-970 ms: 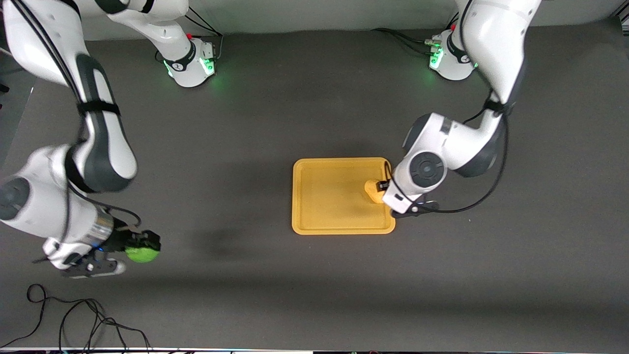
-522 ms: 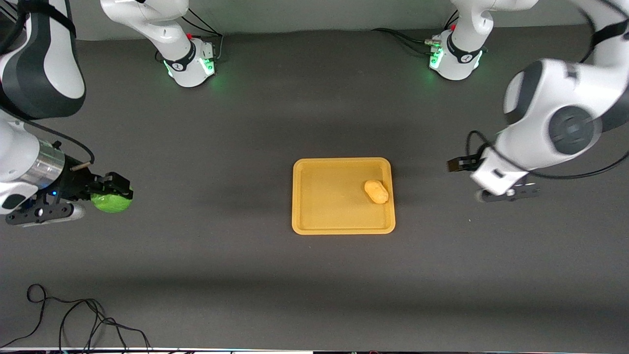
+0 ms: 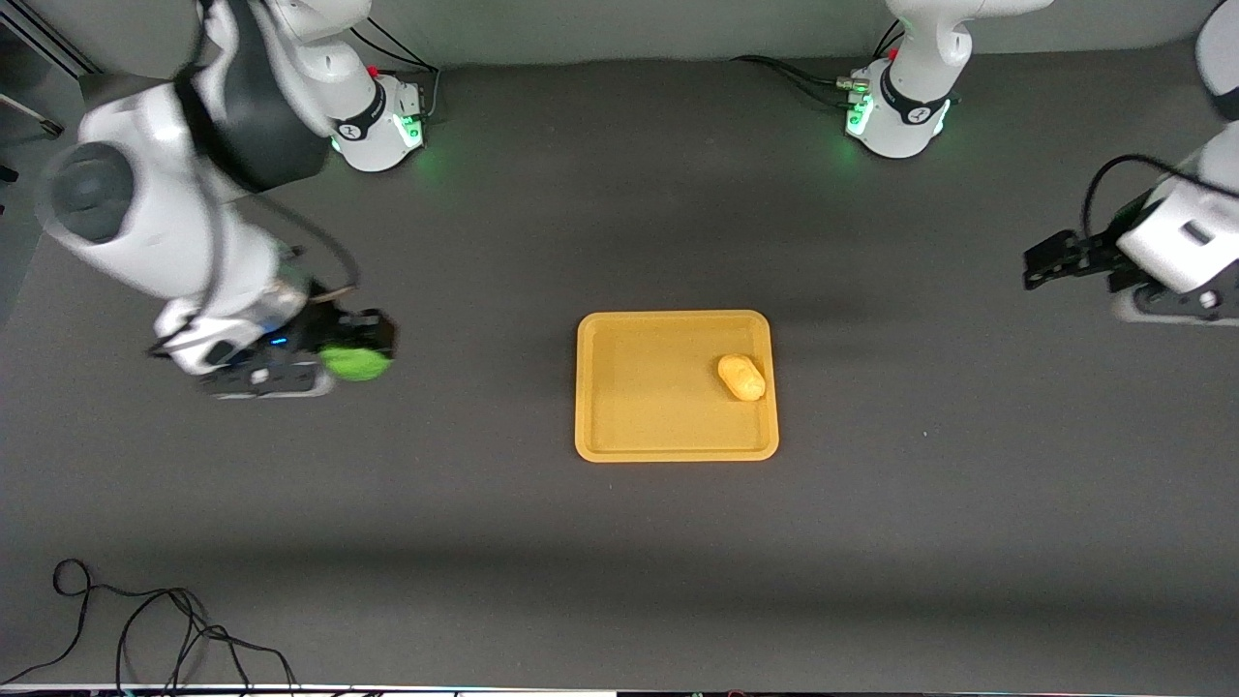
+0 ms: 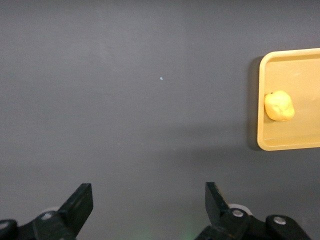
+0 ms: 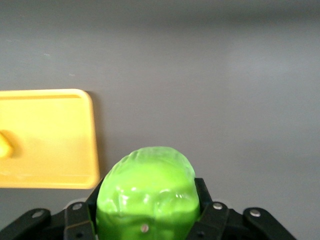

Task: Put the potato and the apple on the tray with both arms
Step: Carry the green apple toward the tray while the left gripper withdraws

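Observation:
The mustard-yellow tray (image 3: 619, 436) lies mid-table. The yellow-tan potato (image 3: 741, 377) rests in it near the rim toward the left arm's end; it also shows in the left wrist view (image 4: 279, 105). My right gripper (image 3: 373, 347) is shut on the green apple (image 3: 354, 362) and holds it in the air over bare table between the right arm's end and the tray. The apple shows at the bottom middle of the right wrist view (image 5: 146, 192), with the tray (image 5: 75, 150) at the left. My left gripper (image 3: 1047, 261) is open and empty, up over the table at the left arm's end, well away from the tray (image 4: 262, 142).
Two green-lit arm bases (image 3: 379, 121) (image 3: 895, 116) stand along the table's edge farthest from the front camera. A loose black cable (image 3: 145, 634) lies at the near corner toward the right arm's end.
My left gripper let go of the potato in the tray and drew back and up to its own end. My right gripper lifted the apple and carried it toward the tray.

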